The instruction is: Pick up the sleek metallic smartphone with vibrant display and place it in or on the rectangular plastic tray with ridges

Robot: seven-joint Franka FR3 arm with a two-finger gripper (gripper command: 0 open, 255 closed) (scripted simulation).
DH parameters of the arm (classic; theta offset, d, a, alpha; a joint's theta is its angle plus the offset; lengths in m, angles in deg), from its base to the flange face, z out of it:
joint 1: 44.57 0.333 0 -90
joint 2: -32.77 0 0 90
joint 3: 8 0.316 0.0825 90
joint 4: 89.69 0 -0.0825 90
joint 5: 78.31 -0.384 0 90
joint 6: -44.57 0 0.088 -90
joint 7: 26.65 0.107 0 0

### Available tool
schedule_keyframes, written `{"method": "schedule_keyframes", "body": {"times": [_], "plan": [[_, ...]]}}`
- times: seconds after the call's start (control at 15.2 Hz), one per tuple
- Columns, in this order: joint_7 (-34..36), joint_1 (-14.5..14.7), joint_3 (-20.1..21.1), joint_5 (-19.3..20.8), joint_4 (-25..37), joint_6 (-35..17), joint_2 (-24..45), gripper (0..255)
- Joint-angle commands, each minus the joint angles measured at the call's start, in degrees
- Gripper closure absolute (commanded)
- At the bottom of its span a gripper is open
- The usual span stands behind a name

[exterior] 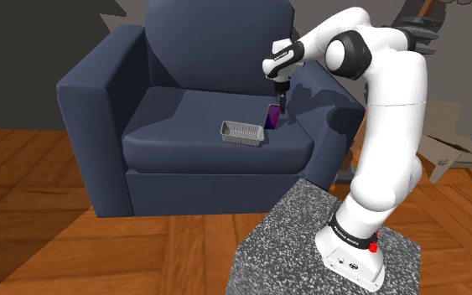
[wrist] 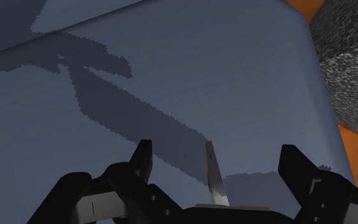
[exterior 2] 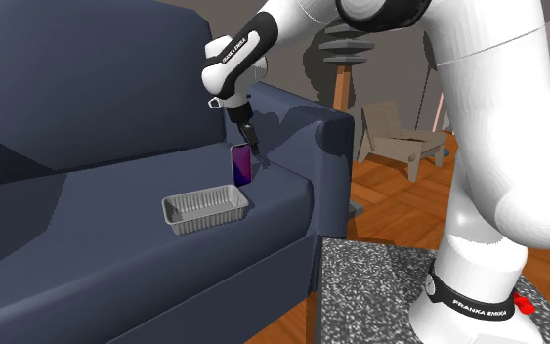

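The pincer (exterior: pixel 281 104) hangs over the seat cushion (exterior: pixel 179 126) of a navy blue armchair (exterior: pixel 91 109), pointing down at the smartphone (exterior: pixel 272 116). In the wrist view its two black fingers (wrist: pixel 142 156) stand wide apart and released. The phone's thin, pale metallic edge (wrist: pixel 214 178) rises between them and touches neither, so nothing is grasped. In the shoulder view the smartphone stands upright on its end, showing a magenta and purple display. It sits at the side of the cushion nearest the armrest (exterior: pixel 330 92) on that view's right. Whether it leans on the armrest or on a finger cannot be told. The second exterior view shows the same, with the phone (exterior 2: pixel 241 164) upright directly under the pincer (exterior 2: pixel 250 137), whose tips reach the phone's top edge. The grey rectangular tray (exterior: pixel 241 140) with ridged walls lies flat on the cushion just beside the phone, on the shoulder view's left of it and slightly nearer the cushion's front. In the second exterior view the tray (exterior 2: pixel 209 219) is next to the phone's foot, and the two look to be nearly touching. The white arm (exterior: pixel 393 126) reaches from its speckled grey stand (exterior: pixel 288 243), which rests on a wooden floor (exterior: pixel 24 209) in front of the armchair. The arm's shadow falls across the blue cushion (wrist: pixel 171 76) in the wrist view.
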Motion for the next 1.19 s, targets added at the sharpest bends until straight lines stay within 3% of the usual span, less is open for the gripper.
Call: {"method": "schedule_keyframes", "body": {"times": [0.0,0.4,0.46,1.12], "plan": [[-0.01,-0.09,0.04,-0.09,-0.12,-0.45,0.29,0],[-0.01,-0.08,0.04,-0.09,-0.11,-0.44,0.29,0],[-0.01,-0.08,0.04,-0.09,-0.11,-0.44,0.29,255],[-0.1,-0.04,-0.01,-0.02,0.25,0.19,0.0,255]]}}
